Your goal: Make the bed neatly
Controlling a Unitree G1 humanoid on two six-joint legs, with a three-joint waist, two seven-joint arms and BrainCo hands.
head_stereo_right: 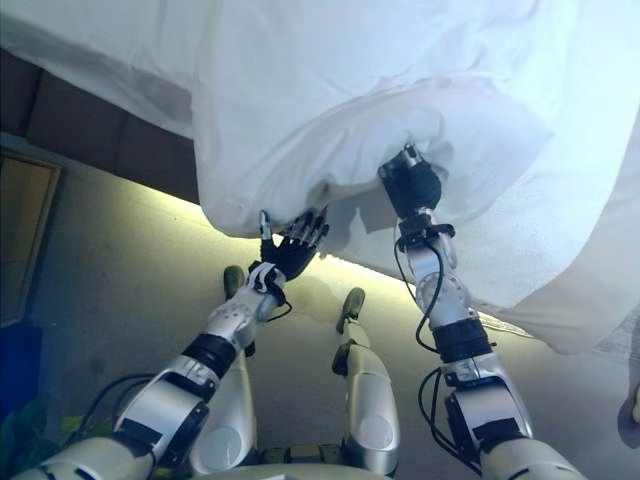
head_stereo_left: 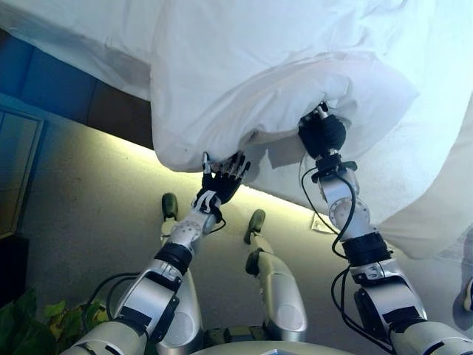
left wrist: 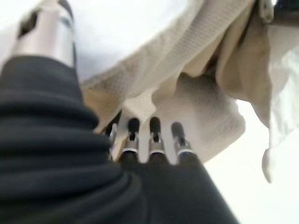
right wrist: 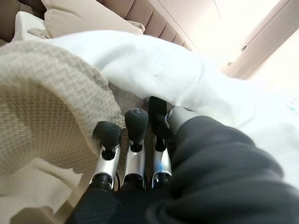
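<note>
The white duvet (head_stereo_left: 295,81) hangs in a big bunch over the bed's (head_stereo_left: 89,44) near edge, down toward the floor (head_stereo_left: 96,214). Your left hand (head_stereo_left: 224,180) is under its lowest fold, fingers (left wrist: 154,135) straight. Your right hand (head_stereo_left: 322,134) pushes up into the bunch; you cannot tell if its fingers grip.

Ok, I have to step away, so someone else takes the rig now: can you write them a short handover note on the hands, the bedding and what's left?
Left hand: under the hanging edge of the white duvet, fingers straight, touching a waffle-weave blanket beneath; open, gripping nothing.
Right hand: pushed in under the duvet fold, fingers up against the blanket; whether it grips is not clear.
Bedding: the duvet is bunched and droops off the bed's edge toward the floor; a pillow shows by the headboard.
Done: nothing looks tidy yet.
Left: lift the duvet back on, spread and smooth it.
</note>
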